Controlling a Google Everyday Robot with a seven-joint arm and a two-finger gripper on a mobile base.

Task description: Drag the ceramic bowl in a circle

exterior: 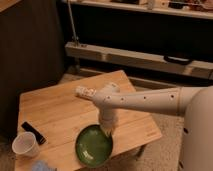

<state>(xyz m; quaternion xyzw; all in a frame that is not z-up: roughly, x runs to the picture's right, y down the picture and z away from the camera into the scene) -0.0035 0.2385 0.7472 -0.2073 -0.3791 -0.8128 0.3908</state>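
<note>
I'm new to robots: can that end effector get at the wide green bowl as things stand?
Probably yes. The end effector is already down at the upper right rim of the wide, shallow, glossy green ceramic bowl on the wooden table, and nothing stands between them.

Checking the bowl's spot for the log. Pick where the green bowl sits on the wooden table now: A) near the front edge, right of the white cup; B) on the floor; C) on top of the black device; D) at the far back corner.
A: the ceramic bowl lies by the table's front edge, right of the white cup, with the gripper at its upper right rim.
</note>
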